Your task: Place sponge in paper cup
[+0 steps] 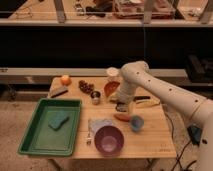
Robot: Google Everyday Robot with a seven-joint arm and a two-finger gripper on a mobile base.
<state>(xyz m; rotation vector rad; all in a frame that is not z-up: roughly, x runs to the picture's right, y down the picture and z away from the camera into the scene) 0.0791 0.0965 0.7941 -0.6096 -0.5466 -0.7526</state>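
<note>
A green sponge [58, 120] lies inside the green tray [30, 135] at the table's left. A pale paper cup [112, 74] stands at the table's back, just left of my white arm. My gripper [121, 106] hangs over the table's middle right, pointing down, just above a carrot [122, 118]. It is far right of the sponge and in front of the cup.
A purple bowl [109, 139] sits at the front, a small blue cup [136, 122] right of it. A metal can [95, 97], grapes [86, 87], an orange [65, 80], a dark bar [58, 91], an orange-brown bowl [111, 88], a napkin with fork [96, 127] and a banana [145, 102] share the wooden table [155, 137].
</note>
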